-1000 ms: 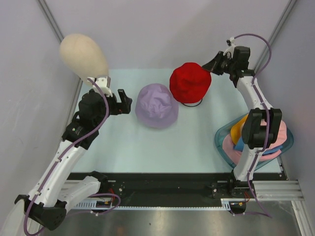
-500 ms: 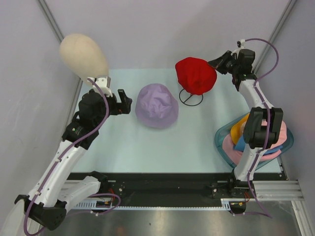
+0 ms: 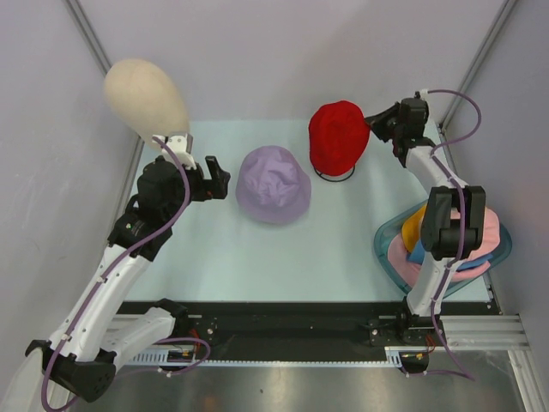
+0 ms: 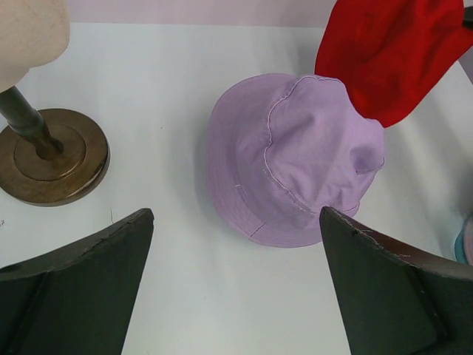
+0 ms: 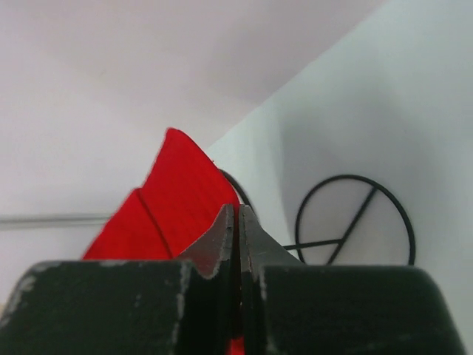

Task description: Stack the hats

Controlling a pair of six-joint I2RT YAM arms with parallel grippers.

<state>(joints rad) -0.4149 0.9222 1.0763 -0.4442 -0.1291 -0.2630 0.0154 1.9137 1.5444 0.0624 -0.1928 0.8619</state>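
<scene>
Red hat (image 3: pixel 338 137): hangs over the wire stand (image 3: pixel 334 176) at the far side of the desk (image 3: pixel 257 249), brim pinched in the closed right claw (image 3: pixel 371 126). Lilac hat (image 3: pixel 273 184) lies crown-up to its left and nearer. Left claw (image 3: pixel 216 176) gapes empty, facing it.

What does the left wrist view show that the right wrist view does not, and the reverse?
Only the left wrist view: the lilac hat lying on the table, the brown base of the mannequin head, and the left tool, open.
Only the right wrist view: the black wire stand and the right tool, shut on the red hat.
Both: the red hat and the pale table.
</scene>
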